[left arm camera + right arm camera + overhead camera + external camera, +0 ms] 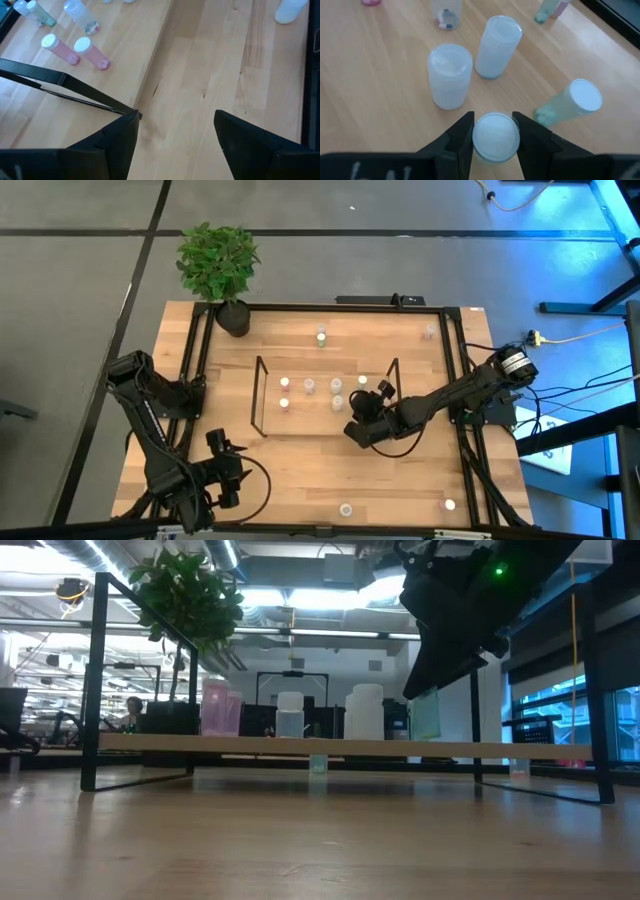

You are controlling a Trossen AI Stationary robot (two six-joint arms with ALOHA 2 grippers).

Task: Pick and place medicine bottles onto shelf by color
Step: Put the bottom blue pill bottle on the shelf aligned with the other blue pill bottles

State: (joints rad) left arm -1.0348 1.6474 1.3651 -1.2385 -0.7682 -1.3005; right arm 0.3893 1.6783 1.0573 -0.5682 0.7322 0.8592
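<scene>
The shelf (262, 395), black rods around a wooden board, stands mid-table. On its board stand several medicine bottles: pink ones (92, 52), clear ones (450, 75) and a pale green one (570, 105). Over the shelf's right part, my right gripper (362, 412) is shut on a pale greenish medicine bottle (427, 715) with a white cap. That bottle's bottom is level with the board; whether it rests there I cannot tell. My left gripper (225, 472) hangs open over the table's near left part, with nothing between its fingers (120, 140). My right gripper pinches the bottle's top, at the white cap (482, 137), between its two fingers. The fingers (462, 132) slant down at it from the table's near right. The bottle stands upright below the fingers (427, 690), beside the other bottles on the shelf.
Loose bottles stand on the table beyond the shelf (321, 335), (430, 332) and near the front edge (345, 508), (449, 503). A potted plant (218, 265) occupies the far left corner. A larger black frame (195, 360) runs round the table.
</scene>
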